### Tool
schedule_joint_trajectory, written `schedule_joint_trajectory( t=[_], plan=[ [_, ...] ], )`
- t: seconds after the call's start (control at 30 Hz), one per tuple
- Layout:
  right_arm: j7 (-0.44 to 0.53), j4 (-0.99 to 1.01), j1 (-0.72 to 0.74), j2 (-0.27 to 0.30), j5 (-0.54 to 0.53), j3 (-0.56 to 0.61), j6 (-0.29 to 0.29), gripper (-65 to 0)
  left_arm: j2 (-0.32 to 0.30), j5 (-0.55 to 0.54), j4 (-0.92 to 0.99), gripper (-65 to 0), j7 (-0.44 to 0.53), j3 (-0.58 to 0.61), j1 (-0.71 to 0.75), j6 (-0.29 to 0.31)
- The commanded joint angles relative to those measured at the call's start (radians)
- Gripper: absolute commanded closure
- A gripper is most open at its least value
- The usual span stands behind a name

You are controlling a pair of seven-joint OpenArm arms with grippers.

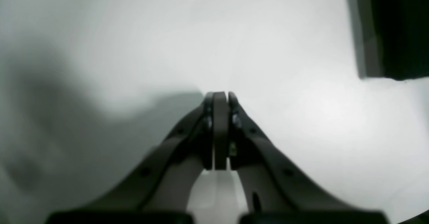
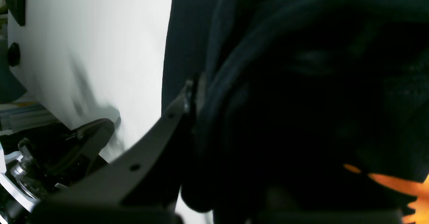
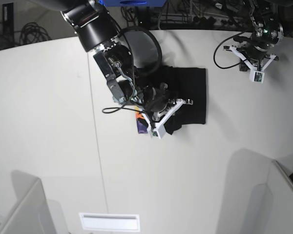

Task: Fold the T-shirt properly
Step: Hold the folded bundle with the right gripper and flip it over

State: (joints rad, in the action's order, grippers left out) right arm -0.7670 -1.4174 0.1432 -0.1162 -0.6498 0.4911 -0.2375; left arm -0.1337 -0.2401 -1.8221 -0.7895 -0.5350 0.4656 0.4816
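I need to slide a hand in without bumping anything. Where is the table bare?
Bare: the wide white table left of its seam, and the stretch below the T-shirt. Also the gap between the shirt and the left end effector. Crowded: the shirt itself, where the right end effector grips bunched cloth.

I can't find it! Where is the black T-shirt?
In the base view, the black cloth T-shirt lies bunched mid-table on the white table, under the right end effector, which pinches it.
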Motion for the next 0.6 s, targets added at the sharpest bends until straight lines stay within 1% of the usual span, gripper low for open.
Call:
schedule_joint_trajectory(
  t=[0.0, 0.13, 0.17, 0.23, 0.3, 0.33, 0.37, 0.47, 0.57],
  plan=[
    [0.013, -0.018, 0.023, -0.012, -0.011, 0.002, 0.005, 0.0, -0.01, -0.009, -0.014, 0.0, 0.018, -0.004, 0.002, 0.001],
    [0.013, -0.018, 0.025, -0.012, -0.011, 0.004, 0.005, 0.0, -0.01, -0.009, -0.014, 0.0, 0.018, -0.004, 0.002, 0.001],
    [0.011, -0.018, 0.025, -0.012, -0.011, 0.004, 0.005, -1.2, -0.01, -0.009, -0.014, 0.0, 0.018, -0.004, 0.002, 0.001],
    [0.011, -0.018, 0.025, -0.012, -0.011, 0.004, 0.005, -18.9, -0.01, -0.009, -0.014, 0.0, 0.018, -0.004, 0.002, 0.001],
    [0.011, -0.018, 0.025, -0.012, -0.011, 0.004, 0.005, -34.1, -0.011, -0.008, -0.014, 0.0, 0.018, -0.006, 0.002, 0.001],
    [0.011, -0.023, 0.025, -0.012, -0.011, 0.004, 0.005, -39.9, -0.011, -0.006, -0.014, 0.0, 0.018, -0.006, 0.002, 0.001],
    [0.011, -0.024, 0.025, -0.012, -0.011, 0.004, 0.005, -42.5, -0.011, -0.006, -0.014, 0.0, 0.02, -0.007, 0.002, 0.001],
    [0.011, -0.046, 0.025, -0.012, -0.011, 0.007, 0.01, -39.8, -0.008, -0.009, -0.012, 0.0, 0.017, -0.058, -0.003, 0.001],
    [0.007, -0.069, 0.037, -0.012, -0.011, 0.05, 0.01, -39.6, -0.01, -0.009, -0.012, 0.0, 0.017, -0.093, -0.006, 0.001]
  ],
)
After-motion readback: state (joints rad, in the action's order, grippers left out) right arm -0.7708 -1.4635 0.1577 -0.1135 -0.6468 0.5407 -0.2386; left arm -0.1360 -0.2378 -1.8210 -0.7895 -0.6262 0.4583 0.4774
